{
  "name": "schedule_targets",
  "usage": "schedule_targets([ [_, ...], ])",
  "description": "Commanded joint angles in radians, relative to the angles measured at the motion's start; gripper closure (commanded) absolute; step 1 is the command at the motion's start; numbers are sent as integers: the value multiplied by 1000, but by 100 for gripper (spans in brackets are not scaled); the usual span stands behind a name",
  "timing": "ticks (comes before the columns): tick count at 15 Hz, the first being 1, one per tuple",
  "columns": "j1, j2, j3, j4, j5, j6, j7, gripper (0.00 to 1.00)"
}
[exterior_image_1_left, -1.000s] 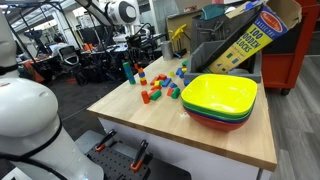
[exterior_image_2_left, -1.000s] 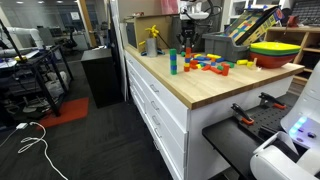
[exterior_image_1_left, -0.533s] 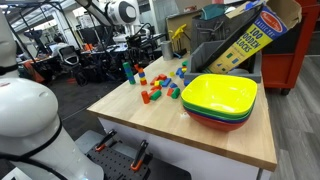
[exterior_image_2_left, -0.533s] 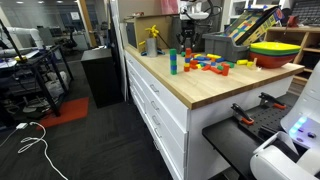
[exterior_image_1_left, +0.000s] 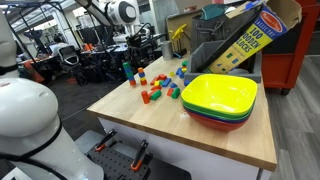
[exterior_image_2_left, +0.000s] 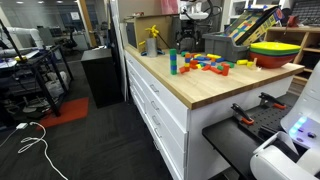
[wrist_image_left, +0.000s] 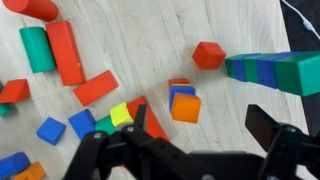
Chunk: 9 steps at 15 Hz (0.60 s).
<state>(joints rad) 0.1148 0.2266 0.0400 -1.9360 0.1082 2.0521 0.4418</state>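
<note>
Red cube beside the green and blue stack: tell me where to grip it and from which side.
Take the red cube by two opposite flat side faces, straight down from above. It sits right next to the foot of the green and blue stack, so there is hardly any room on that side. Its faces look turned against the open hand, so rotate the wrist to square up first.
</note>
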Motion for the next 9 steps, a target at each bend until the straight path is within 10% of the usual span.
schedule_targets([
  [1,3,-28,0,-26,-2,13,19,0],
  [9,-24,-105,-22,-149,18,-5,45,0],
])
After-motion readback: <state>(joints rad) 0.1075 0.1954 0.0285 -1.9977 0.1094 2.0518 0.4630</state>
